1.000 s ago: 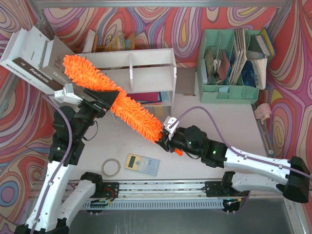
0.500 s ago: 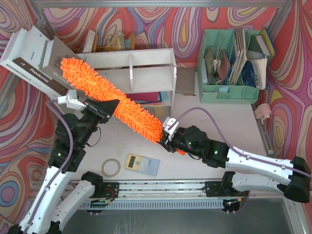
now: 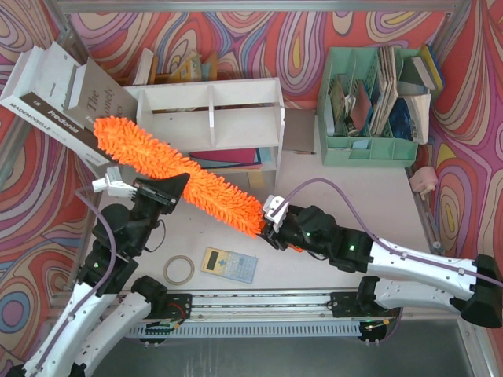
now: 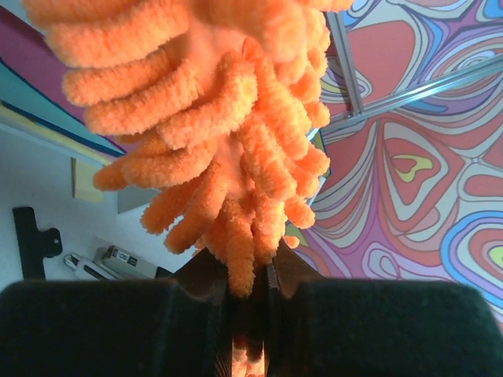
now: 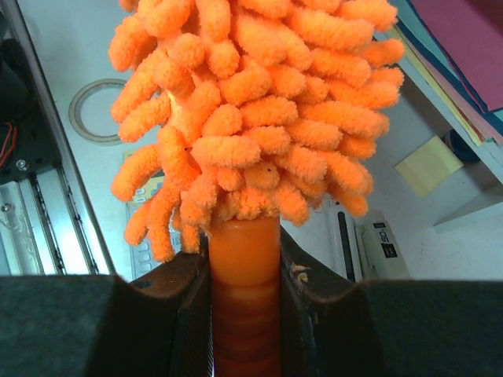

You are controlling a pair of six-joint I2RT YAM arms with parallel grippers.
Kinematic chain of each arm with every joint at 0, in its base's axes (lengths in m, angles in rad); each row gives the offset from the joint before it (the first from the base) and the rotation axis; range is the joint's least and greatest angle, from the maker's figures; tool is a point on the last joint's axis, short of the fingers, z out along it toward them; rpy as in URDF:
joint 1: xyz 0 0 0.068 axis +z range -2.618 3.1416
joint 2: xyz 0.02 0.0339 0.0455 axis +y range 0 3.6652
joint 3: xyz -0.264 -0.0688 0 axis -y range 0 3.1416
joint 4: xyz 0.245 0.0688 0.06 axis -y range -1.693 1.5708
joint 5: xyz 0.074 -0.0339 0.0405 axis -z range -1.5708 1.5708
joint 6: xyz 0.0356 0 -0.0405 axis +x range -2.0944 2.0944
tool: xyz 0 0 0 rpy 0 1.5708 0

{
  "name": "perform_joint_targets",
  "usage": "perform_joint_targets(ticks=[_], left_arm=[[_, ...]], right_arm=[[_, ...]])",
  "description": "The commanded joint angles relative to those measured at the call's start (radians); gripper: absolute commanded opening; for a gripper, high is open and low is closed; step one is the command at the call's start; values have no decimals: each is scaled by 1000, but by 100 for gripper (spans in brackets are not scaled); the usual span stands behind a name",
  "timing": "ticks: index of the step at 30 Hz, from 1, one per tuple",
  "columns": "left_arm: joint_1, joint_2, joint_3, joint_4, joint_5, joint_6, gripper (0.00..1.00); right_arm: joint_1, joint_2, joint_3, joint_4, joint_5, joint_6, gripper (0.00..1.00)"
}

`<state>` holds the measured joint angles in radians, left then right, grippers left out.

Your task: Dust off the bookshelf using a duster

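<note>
Though raised and outstretched, left fingers (image 4: pixel 200 273) tight on the duster (image 3: pixel 196 177), right fingers (image 5: pixel 177 292) on its handle (image 5: pixel 244 310).

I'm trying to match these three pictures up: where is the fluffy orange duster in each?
Top external: duster slants across centre-left.
Left wrist: duster fills upper middle, above the fingers.
Right wrist: duster fills the top, handle between fingers.
Shared landmark: magenta sheets in the bookshelf.
</note>
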<state>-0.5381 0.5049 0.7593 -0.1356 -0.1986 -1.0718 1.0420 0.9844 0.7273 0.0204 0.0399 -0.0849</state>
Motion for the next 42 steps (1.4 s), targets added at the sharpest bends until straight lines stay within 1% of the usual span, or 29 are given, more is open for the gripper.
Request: perform_joint_targets(ticks=[1, 3, 4, 5, 8, 12, 16, 19, 21, 24, 27, 31, 33, 34, 35, 36, 40, 42], left_arm=[[-1, -56, -2, -49, -121, -49, 0], [-1, -76, 4, -88, -148, -76, 0], [0, -92, 2, -111, -192, -125, 0], [-1, -113, -12, -154, -224, -159, 0], [0, -183, -45, -199, -291, -209, 0], [-2, -229, -41, -301, -358, -227, 0], [-1, -258, -75, -331, -402, -246, 0], [-2, -260, -93, -332, -408, -231, 0], [0, -253, -106, -357, -427, -252, 0], [-1, -272, -169, -328, -460, -283, 0], [-1, -284, -222, -282, -467, -281, 0], [-2, -252, -233, -281, -464, -292, 0], [0, -235, -275, -270, -454, -307, 0], [0, -225, -285, -258, -447, -306, 0], [0, -213, -293, -249, -438, -310, 0], [0, -201, -297, -245, -430, -315, 0], [4, -146, -306, -234, -402, -310, 0], [10, -110, -301, -207, -371, -261, 0]], right_arm=[[-11, -73, -8, 81, 132, 26, 33], [-12, -87, -14, 82, 153, 25, 39], [-12, -94, -17, 84, 164, 25, 43], [-13, -100, -18, 82, 171, 24, 44], [-12, -116, -22, 79, 192, 24, 47], [-11, -137, -23, 75, 222, 31, 53], [-12, -152, -14, 72, 264, 35, 59], [-12, -160, 0, 66, 310, 42, 60], [-12, -170, 4, 64, 340, 45, 62], [-12, -175, 10, 61, 391, 49, 65], [-12, -169, 19, 51, 438, 62, 68], [-11, -158, 20, 40, 469, 83, 80], [-12, -149, 21, 37, 474, 88, 86], [-12, -143, 25, 34, 475, 88, 90], [-12, -140, 28, 33, 478, 90, 96], [-12, -136, 30, 34, 482, 93, 98], [-12, -135, 25, 56, 519, 112, 99], [-13, -138, 19, 68, 534, 117, 99]])
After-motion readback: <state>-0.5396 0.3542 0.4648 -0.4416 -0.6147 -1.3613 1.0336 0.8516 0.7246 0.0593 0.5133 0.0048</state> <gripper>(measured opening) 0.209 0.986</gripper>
